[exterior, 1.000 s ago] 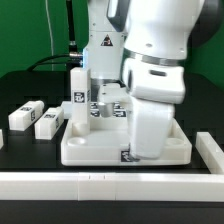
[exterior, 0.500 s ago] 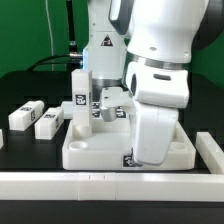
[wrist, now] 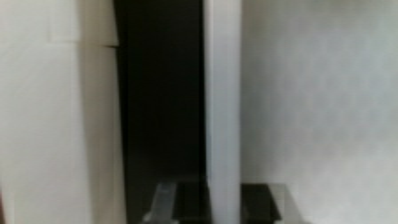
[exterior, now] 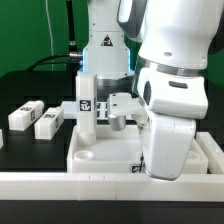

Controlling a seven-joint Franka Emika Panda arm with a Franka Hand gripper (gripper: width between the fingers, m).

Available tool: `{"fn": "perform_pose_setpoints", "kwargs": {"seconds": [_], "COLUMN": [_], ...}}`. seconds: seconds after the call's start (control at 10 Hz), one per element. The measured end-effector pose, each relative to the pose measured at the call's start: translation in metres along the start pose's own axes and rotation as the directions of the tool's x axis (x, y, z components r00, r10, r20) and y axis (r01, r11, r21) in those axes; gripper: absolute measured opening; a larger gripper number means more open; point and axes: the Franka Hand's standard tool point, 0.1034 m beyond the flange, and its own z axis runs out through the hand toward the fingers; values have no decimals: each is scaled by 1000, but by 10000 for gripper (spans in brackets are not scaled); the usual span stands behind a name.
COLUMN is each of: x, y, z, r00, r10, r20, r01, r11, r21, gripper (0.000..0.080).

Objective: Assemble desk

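So, quick note from the desk build. My tool (exterior: 118, 114) was squeezed almost closed. In the wrist view its tips sat either side of a thin white strip (wrist: 222, 100), which I took to be the slab's raised rim. So I'd call it pinching the slab (exterior: 108, 152) by its front edge.

The slab lay flat on the black bench (exterior: 25, 92), just behind the long rail (exterior: 60, 187) at the front. One leg (exterior: 86, 120) stood upright on it toward the exterior view's left, just beside the tool. I couldn't tell if it was properly seated. Two loose legs (exterior: 47, 122) lay on the bench on that same side, apart from the slab. I didn't spot the fourth.

My read was that the step in hand was shifting the slab by that rim. To do it well I figured slow and level, since a grip on an edge that thin can slip or twist. That meant pulling straight, not lifting one side, easing it square toward the rail, and watching that the upright leg didn't wobble.

Labels: only black-and-white square tags (exterior: 86, 103), on the upright leg, the loose legs and the slab's front wall. There was no brand or readable writing anywhere.
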Motion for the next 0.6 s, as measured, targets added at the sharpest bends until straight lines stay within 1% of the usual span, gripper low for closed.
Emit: {"fn": "perform_pose_setpoints", "kwargs": {"seconds": [0.1, 0.3, 0.4, 0.5, 0.6], "x": [4, 2, 2, 0, -2], "y": [3, 4, 4, -4, -9], "z": [-1, 0, 0, 3, -1], "r00": [1000, 1000, 1000, 1000, 1000], "r10": [5, 9, 10, 10, 11], "r20": [-2, -3, -3, 3, 7], "r01": [-5, -9, -10, -10, -12], "r11": [1000, 1000, 1000, 1000, 999], "r21": [-2, -3, -2, 24, 44], "gripper": [62, 62, 162, 298, 298]}}
